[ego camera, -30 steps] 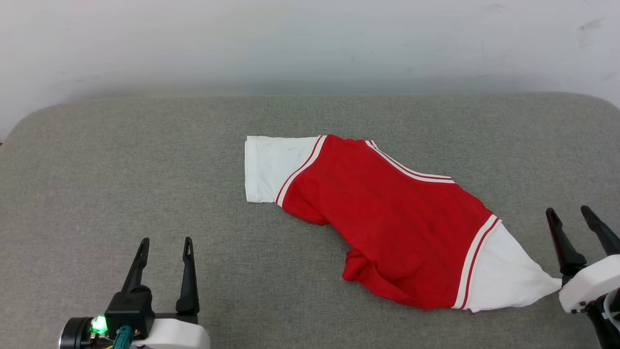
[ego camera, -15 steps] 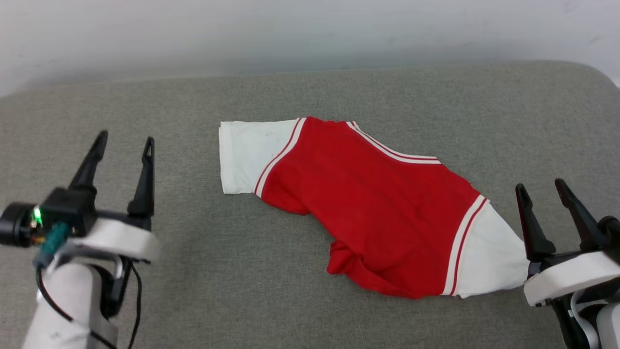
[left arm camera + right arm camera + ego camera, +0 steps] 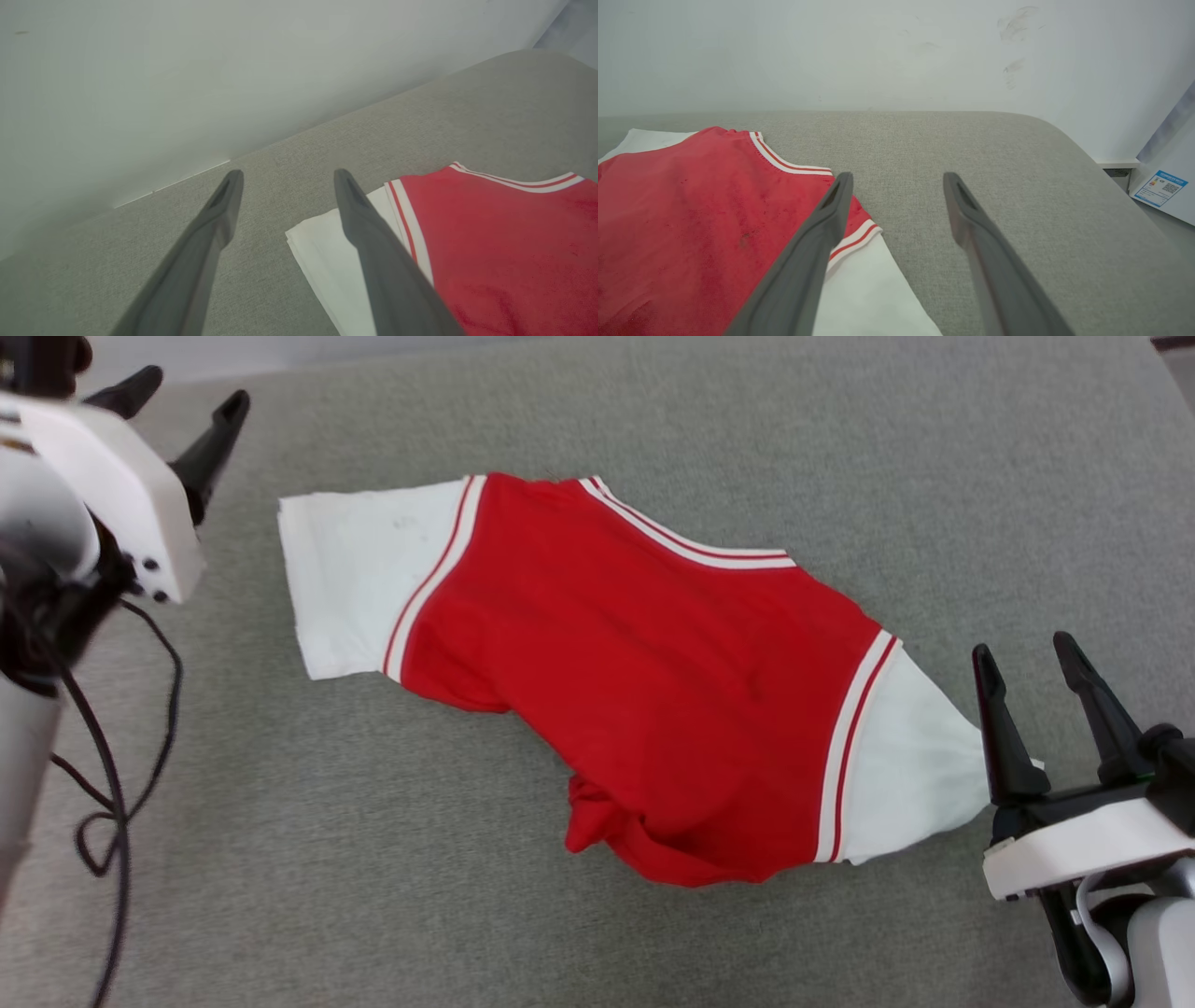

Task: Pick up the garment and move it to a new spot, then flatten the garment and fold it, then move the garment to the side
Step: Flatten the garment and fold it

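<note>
Right gripper [image 3: 1022,649] at lower right of the head view, fingers apart, nothing between them. Near white sleeve [image 3: 920,765] tapers to a tip just left of that gripper's left finger. Red jersey T-shirt [image 3: 635,653] lies rumpled on the grey padded surface [image 3: 280,859], long axis diagonal from lower right to upper left. Far white sleeve [image 3: 355,579] ends near the left gripper [image 3: 191,387] at upper left, fingers apart, empty. Each arm is nearest its own sleeve end, so a two-arm pickup looks likely.

Matt knit garment [image 3: 635,663] (red, white) on coarse-woven grey cushion [image 3: 373,859]
</note>
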{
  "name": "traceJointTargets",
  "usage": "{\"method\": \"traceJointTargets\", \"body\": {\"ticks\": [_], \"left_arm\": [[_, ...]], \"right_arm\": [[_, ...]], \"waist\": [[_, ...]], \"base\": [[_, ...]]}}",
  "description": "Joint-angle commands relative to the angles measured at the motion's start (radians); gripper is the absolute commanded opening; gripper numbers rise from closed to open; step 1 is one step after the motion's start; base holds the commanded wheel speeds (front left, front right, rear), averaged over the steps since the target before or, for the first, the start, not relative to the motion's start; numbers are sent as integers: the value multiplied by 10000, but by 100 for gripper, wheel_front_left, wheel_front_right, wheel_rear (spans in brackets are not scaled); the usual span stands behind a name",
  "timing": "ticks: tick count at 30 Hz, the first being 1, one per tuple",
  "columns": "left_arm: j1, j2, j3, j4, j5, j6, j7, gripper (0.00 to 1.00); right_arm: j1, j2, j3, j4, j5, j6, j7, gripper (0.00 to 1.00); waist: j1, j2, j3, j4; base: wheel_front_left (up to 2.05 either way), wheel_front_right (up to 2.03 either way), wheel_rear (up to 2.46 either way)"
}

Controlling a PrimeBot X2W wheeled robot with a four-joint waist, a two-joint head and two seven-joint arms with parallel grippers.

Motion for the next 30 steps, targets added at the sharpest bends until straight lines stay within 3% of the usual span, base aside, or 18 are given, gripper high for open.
{"method": "traceJointTargets", "body": {"ticks": [1, 10, 16, 27, 28, 29, 30], "left_arm": [[-199, 158, -136, 72, -110, 24, 311, 100], [-1939, 837, -1696, 1143, -1327, 23, 4105, 100], [-2488, 1193, -2390, 1706, -1060, 22, 4874, 100], [-2103, 1175, -3364, 2801, -1627, 20, 6382, 100], [-2082, 1199, -3459, 2772, -1630, 8, 6443, 64], [-2041, 1214, -3537, 2755, -1702, 2, 6510, 0], [-1990, 1215, -3586, 2744, -1788, 2, 6529, 0]], "right_arm": [[-188, 77, 35, -35, -25, -10, -72, 100], [-612, 165, 196, 64, -77, -10, -374, 100], [-759, 210, 200, 34, -93, -10, -506, 100], [-813, 290, 221, 221, -79, -10, -665, 100], [-824, 292, 218, 245, -75, -10, -671, 100], [-844, 299, 212, 263, -71, -10, -678, 100], [-871, 298, 204, 282, -70, -10, -681, 100]], "waist": [[-1, 0, 439, -331], [-1, 0, 1347, -900], [-1, 0, 1831, -1188], [-1, 0, 2097, -1354], [-1, 0, 2086, -1351], [-1, 0, 2074, -1344], [-1, 0, 2059, -1333]], "base": [[0, 0, 0], [0, 0, 0], [0, 0, 0], [0, 0, 0], [0, 0, 0], [0, 0, 0], [0, 0, 0]]}}
